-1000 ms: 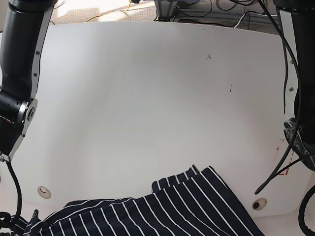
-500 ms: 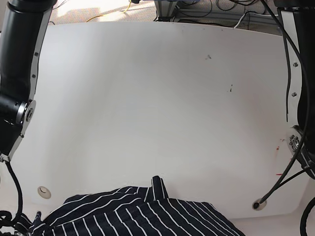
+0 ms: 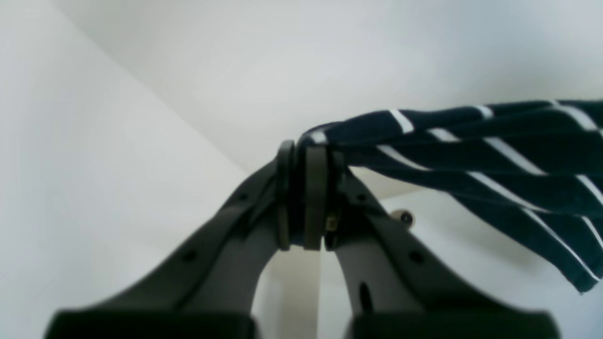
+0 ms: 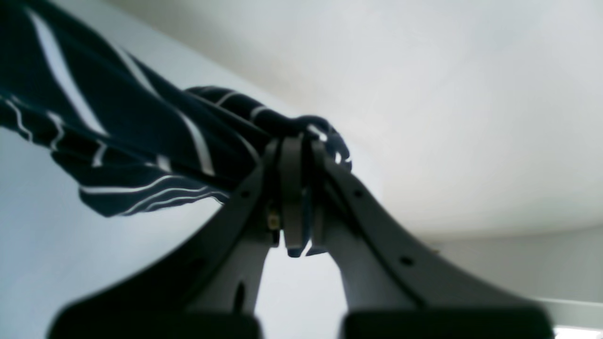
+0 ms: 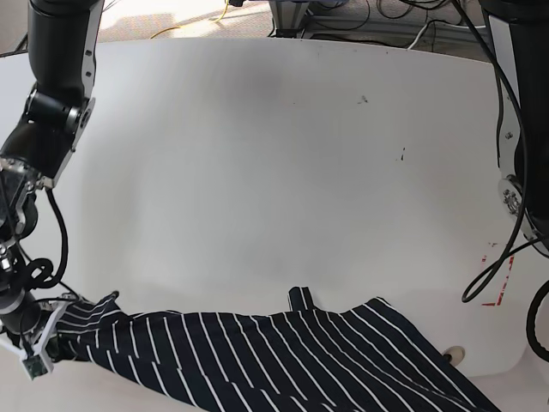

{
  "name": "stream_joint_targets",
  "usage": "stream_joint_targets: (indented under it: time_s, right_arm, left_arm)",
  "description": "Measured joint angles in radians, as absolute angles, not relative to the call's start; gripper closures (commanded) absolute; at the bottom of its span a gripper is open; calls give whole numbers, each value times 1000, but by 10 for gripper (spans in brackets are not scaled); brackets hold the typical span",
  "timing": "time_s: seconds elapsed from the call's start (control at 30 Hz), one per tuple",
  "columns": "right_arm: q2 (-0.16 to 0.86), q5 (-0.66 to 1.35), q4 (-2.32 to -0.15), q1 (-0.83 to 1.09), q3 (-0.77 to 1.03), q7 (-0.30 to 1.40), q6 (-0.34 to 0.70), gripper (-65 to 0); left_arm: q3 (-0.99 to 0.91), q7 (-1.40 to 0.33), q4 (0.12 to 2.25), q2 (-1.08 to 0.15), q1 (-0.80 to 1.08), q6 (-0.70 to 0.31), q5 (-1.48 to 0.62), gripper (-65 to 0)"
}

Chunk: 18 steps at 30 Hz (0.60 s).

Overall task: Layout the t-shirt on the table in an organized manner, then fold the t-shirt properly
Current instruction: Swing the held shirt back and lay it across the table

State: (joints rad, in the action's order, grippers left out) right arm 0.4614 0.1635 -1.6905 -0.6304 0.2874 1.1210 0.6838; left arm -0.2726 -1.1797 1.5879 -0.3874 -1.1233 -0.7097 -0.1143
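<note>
above the table (image 5: 257, 172), 2 grippers pinching t-shirt (image 5: 283, 352)

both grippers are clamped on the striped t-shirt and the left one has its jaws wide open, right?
Not quite. The left gripper is shut on the t-shirt, as the left wrist view shows. The right gripper is likewise clamped on the cloth.
</note>
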Motion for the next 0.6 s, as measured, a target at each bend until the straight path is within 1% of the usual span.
stream_joint_targets:
  time_s: [0.17, 0.27, 0.4, 0.6]
  right_arm:
    - [373, 158, -1791, -411, 350, 1129, 681, 0]
    - [310, 163, -1848, -289, 378, 1131, 685, 0]
    - [244, 154, -1891, -171, 410, 1134, 683, 0]
    - [159, 139, -1948, -9, 413, 1128, 682, 0]
  left_arm:
    - [-315, -1274, 1681, -397, -977, -704, -112, 0]
    - [-371, -1302, 1773, -390, -842, -705, -115, 0]
    - [-430, -1367, 1858, -392, -675, -702, -107, 0]
    - [-518, -1360, 1931, -388, -437, -701, -117, 0]
